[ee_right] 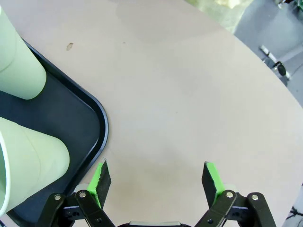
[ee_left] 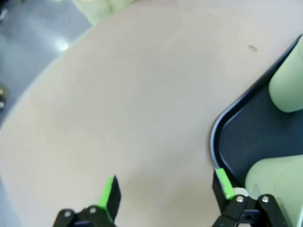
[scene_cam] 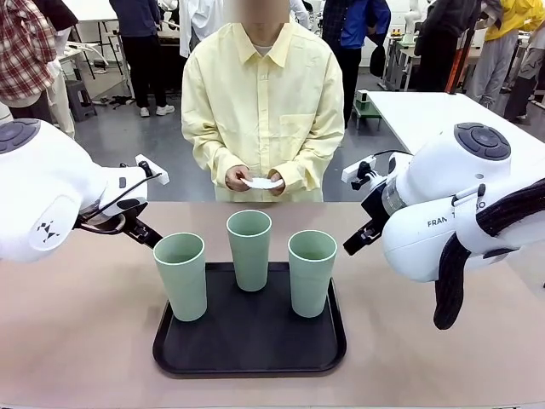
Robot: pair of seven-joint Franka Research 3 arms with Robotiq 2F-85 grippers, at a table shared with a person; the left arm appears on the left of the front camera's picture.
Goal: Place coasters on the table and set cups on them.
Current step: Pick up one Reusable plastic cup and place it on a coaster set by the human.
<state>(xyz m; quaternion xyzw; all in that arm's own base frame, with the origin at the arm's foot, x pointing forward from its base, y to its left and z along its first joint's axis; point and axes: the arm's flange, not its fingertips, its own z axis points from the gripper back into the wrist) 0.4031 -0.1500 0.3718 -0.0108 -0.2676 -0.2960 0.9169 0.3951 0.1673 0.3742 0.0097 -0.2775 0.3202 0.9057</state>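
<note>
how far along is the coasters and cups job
Done: nothing yet; the three cups stand on the tray. In hand: the person holds the coasters at the far side; the left gripper and right gripper hang open over the table. Left: lay the coasters, then set a cup on each.

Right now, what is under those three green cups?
All three cups stand on the black tray, which lies on the beige table. Whatever is directly beneath each base is covered. The person holds the white coasters.
</note>
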